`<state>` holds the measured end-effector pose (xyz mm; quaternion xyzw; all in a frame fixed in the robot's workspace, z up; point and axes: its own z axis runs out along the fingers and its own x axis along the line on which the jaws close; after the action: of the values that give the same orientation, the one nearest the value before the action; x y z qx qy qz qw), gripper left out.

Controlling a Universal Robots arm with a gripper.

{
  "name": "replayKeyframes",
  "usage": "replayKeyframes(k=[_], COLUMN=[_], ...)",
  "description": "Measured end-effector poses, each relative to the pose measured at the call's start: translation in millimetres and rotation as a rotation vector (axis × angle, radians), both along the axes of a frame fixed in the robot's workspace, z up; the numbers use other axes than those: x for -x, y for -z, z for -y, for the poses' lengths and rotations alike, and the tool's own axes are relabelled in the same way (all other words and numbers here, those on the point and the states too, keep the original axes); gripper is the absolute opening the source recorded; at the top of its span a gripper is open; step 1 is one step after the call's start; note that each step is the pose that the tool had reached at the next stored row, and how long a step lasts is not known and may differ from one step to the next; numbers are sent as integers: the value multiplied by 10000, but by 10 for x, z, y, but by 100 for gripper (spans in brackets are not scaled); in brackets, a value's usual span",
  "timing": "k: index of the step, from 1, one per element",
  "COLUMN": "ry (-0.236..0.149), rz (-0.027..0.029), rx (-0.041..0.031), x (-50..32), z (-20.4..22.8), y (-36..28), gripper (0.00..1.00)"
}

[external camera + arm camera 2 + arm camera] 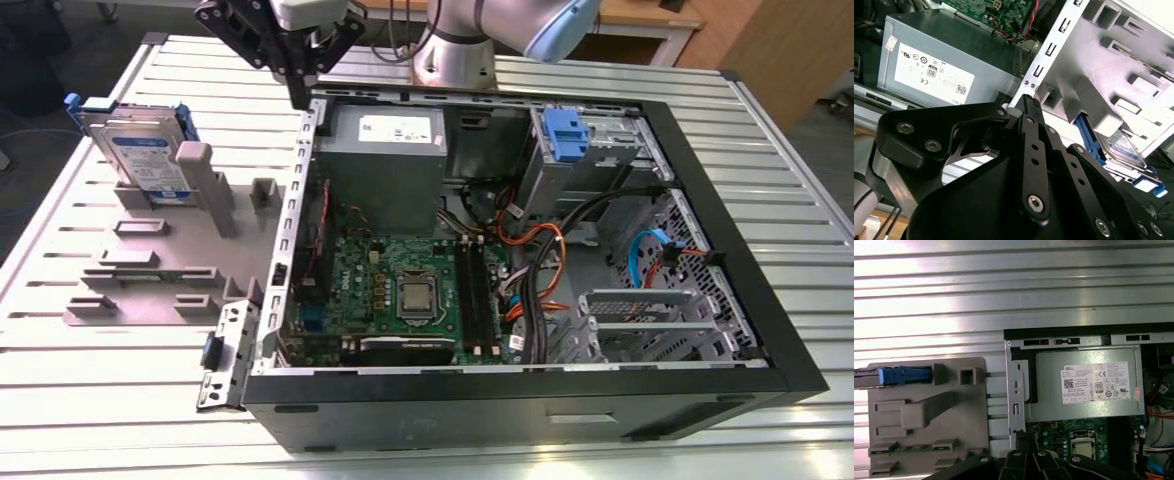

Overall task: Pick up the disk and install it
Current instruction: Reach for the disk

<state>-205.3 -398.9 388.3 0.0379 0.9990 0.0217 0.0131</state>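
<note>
Silver disk (140,150), blue carrier frame around it, stands on edge in the grey holder (147,270) at the upper left of the exterior view. It is well apart from your gripper (296,98) and not yet picked up. The gripper hangs at the top of that view, right above the sheet-metal rim of the open computer case (534,405) on the exterior view's left, just beside the grey power supply (387,140). The fingers look pressed together with nothing between them. The second wrist view agrees: the tip is closed and bare, with the holder and the disk beyond it.

Now the hazards, as I judge them. You are sitting over that thin metal rim, so any drop from here would likely land the fingertips on the case edge or the power supply. With the fingers closed, arriving at the disk like this would shove it rather than take it, and an upright drive in a slot could tip or wedge. A grab on the blue plastic alone may flex and slip, so the metal body looks like the safer hold. Inside the case, the orange cables (534,240) lie loose near the bays at the right of the exterior view. A carried disk could snag on them.
</note>
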Motion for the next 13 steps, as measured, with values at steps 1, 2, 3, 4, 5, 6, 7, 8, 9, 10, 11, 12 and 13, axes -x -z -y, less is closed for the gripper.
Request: replayKeyframes(k=[1,2,3,4,5,6,7,8,9,10,11,12,13], ry=[0,0,-1,0,0,0,0,0,0,0,0,0,0], rz=[0,1,0,0,-1,-1,0,0,0,0,0,0,0], rx=[1,0,0,0,1,1,0,0,0,1,0,0,0], x=[6,12,15,20,29,40,51,62,72,82,91,99,108], z=[0,0,0,0,0,0,0,0,0,0,0,0,0], y=[0,1,1,1,1,1,1,1,2,1,2,2,2], gripper=[11,11,11,11,11,11,11,11,11,11,11,11,11])
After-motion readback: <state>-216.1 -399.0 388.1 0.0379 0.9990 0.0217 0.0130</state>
